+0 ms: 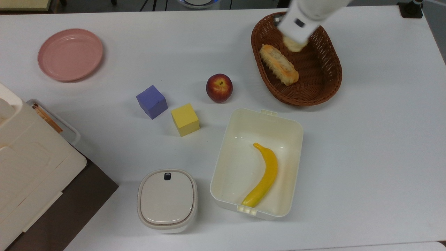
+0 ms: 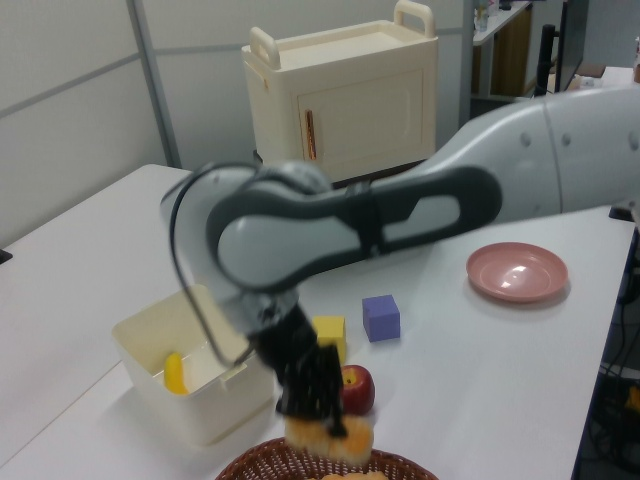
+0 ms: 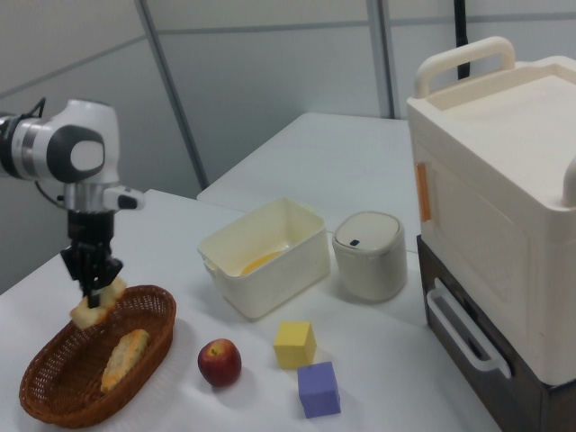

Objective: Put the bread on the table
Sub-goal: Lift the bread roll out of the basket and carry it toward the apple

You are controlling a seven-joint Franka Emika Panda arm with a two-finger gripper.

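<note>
The bread (image 1: 294, 44) hangs in the air above the brown wicker basket (image 1: 330, 83), with my gripper (image 2: 318, 412) shut on it from above. In the right view the bread (image 3: 95, 306) hovers over the basket's far rim (image 3: 155, 297), held by the gripper (image 3: 94, 283). From the top view, the arm's white hand (image 1: 302, 17) covers most of the roll, and a pale end sticks out below it. In the left view the bread (image 2: 338, 440) floats just over the basket rim (image 2: 300, 463). The white table (image 1: 369, 139) spreads all around.
A long ridged pastry (image 1: 278, 64) lies in the basket. On the table stand a red apple (image 1: 219, 87), a yellow cube (image 1: 185, 119), a purple cube (image 1: 151, 101), a pink plate (image 1: 70, 54), an open cream box (image 1: 292, 134) with a banana (image 1: 263, 176), and a lidded container (image 1: 167, 199).
</note>
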